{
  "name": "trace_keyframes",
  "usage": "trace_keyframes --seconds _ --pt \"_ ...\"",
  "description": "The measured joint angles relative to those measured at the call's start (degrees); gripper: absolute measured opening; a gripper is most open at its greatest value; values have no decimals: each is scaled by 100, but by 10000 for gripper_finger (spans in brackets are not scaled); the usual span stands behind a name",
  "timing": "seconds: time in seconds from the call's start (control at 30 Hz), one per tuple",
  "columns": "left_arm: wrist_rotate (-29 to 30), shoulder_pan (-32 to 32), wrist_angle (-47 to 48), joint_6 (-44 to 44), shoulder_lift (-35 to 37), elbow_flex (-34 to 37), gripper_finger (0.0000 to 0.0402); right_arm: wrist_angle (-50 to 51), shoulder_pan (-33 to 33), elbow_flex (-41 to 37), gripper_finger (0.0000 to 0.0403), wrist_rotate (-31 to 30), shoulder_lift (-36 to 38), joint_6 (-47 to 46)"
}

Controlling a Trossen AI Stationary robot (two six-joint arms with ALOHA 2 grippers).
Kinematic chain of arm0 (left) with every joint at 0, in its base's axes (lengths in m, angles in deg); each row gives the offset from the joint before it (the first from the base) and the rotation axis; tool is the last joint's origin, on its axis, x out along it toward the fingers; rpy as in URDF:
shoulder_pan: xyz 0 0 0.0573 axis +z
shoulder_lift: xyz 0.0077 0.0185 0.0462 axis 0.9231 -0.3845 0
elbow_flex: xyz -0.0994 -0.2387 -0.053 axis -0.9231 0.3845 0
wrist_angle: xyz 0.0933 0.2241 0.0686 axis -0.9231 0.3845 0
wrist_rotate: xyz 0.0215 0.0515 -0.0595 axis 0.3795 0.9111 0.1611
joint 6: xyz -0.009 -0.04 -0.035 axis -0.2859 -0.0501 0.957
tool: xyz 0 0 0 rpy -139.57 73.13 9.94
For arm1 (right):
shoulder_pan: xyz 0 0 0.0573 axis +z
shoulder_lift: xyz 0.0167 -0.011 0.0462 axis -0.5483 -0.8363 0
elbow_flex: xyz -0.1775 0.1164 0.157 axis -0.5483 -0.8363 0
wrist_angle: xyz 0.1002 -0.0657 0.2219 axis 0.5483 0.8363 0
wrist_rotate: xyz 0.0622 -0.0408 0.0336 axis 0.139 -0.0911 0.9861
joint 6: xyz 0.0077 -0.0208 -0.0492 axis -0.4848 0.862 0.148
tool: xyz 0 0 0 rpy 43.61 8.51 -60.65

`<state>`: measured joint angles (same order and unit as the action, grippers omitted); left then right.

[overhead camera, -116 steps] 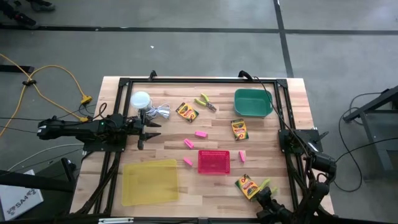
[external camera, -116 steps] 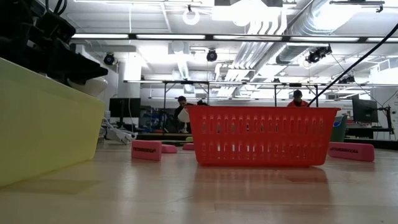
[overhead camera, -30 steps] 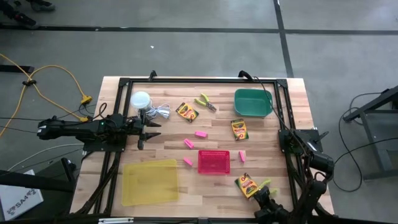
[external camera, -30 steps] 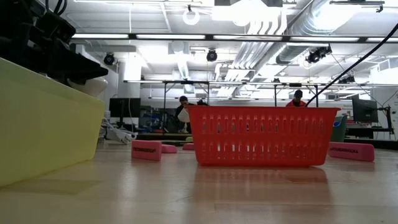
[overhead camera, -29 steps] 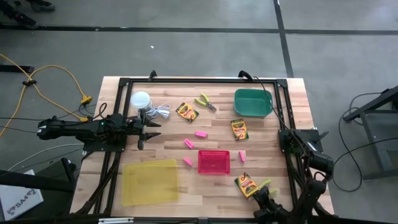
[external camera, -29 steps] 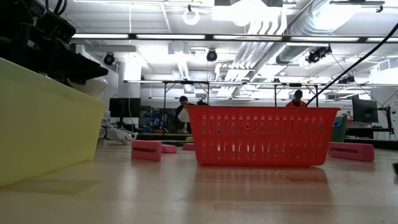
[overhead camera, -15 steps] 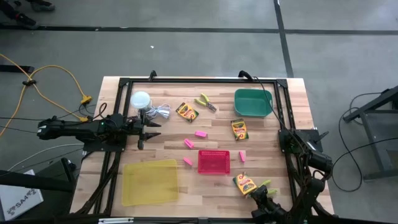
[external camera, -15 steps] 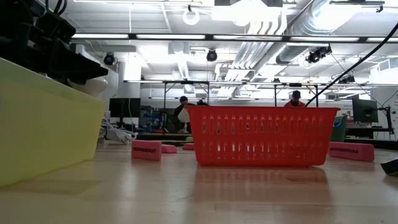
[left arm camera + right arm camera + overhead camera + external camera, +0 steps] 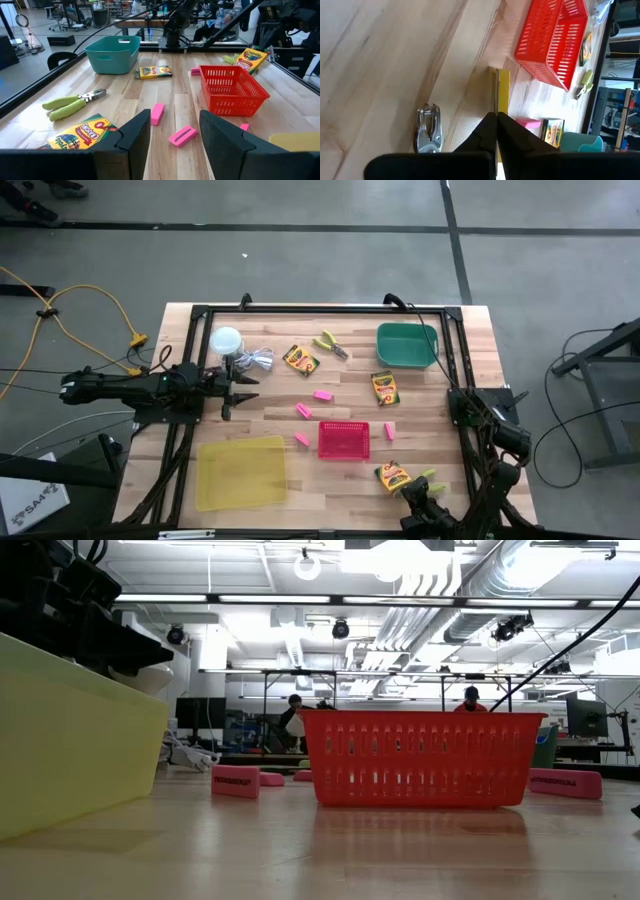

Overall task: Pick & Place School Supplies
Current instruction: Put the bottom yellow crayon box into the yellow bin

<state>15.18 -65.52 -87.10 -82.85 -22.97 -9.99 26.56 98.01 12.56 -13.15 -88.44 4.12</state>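
Note:
Two yellow-and-green crayon boxes lie flat on the table (image 9: 300, 359) (image 9: 384, 387) (image 9: 393, 476); a third is held up in my right gripper. Several pink erasers (image 9: 323, 394) (image 9: 303, 411) (image 9: 389, 430) lie around the red basket (image 9: 344, 439). One green-handled tool (image 9: 331, 343) lies near the far edge. The other green-handled tool (image 9: 425, 476) lies beside the near crayon box. My right gripper (image 9: 414, 491) (image 9: 496, 117) is shut, low at the near-right corner, holding that box (image 9: 502, 92). My left gripper (image 9: 236, 388) (image 9: 172, 131) is open at the table's left side and touches nothing. My right gripper holds the near crayon box between its fingertips. It comes at a slant from the table's near-right corner. The box is held tilted above the table. The fingers themselves hide the exact spot of contact.
A yellow tray (image 9: 241, 471) sits at the near left and a green tray (image 9: 407, 345) at the far right. A white round object with a coiled cable (image 9: 226, 340) is at the far left. The tool's metal jaws (image 9: 429, 130) lie beside my right fingers. People stand in the room behind.
My right gripper has moved along the near edge toward the table's left, after shutting. The near crayon box has been lifted off the table in its grip.

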Motion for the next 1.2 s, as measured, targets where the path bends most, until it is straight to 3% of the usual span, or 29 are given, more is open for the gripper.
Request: trace_keyframes --seconds 0.67,1.2 --pt "24 0 0 0 0 0 164 470 -224 693 3 23 0 143" --pt "20 0 0 0 0 0 164 544 -714 1817 2 349 0 706"
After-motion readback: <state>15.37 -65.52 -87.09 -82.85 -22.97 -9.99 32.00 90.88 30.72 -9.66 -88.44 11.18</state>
